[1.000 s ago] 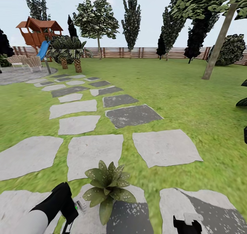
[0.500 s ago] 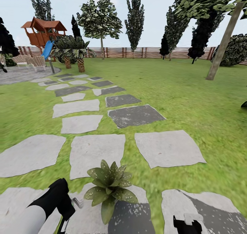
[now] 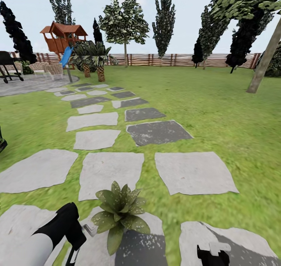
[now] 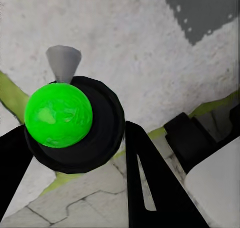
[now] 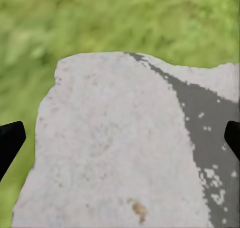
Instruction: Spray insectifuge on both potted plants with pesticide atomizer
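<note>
No lettering, label, brand or number can be read anywhere here, from where I stand: not on the stepping stones, the fence, the playhouse, or anything the arms carry.

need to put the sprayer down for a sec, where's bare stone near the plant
Free: the large stepping stone right of and beyond the potted plant, and the slab just behind it. Crowded: the plant's own stone, where the left gripper holds the atomizer.
</note>
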Controlling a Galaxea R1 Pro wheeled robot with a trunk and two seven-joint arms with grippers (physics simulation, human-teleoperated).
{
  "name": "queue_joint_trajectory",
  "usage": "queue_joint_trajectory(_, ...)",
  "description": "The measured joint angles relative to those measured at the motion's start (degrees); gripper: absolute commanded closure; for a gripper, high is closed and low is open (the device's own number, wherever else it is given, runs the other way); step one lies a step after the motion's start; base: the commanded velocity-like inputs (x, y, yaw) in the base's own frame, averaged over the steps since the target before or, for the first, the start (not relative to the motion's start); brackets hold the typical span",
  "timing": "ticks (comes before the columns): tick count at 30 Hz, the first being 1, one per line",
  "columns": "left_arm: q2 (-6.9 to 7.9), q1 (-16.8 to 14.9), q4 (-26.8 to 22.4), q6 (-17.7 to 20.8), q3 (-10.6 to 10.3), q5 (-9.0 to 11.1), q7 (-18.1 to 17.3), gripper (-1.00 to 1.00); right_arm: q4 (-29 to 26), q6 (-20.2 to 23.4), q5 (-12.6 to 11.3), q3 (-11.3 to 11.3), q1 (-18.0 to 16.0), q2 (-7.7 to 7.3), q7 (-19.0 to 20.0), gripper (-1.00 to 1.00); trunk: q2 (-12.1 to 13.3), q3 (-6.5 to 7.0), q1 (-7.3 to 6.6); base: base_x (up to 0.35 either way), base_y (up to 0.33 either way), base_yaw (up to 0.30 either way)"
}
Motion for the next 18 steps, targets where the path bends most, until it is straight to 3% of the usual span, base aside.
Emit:
queue_joint_trajectory(7,-0.23,0.0,0.1,0.0,-0.1,0.0,0.0,1.0,0.0,0.0,0.0,0.0,0.0,0.01,0.0,-1.0,0.0,0.0,0.01,0.152,-0.189,0.237)
queue_joint_trajectory(14,0.23,0.6,0.7,-0.1,-0.3,-0.1,0.0,1.0,0.0,0.0,0.1,0.0,0.0,-0.08,0.0,-1.0,0.0,0.0,0.02,0.008,-0.01,0.022)
queue_joint_trajectory(18,0.4,3.4,0.6,-0.5,-0.1,-0.2,0.6,1.0,0.0,0.0,0.1,0.0,0.0,-0.1,0.0,-1.0,0.0,0.0,0.02,0.0,0.0,0.0)
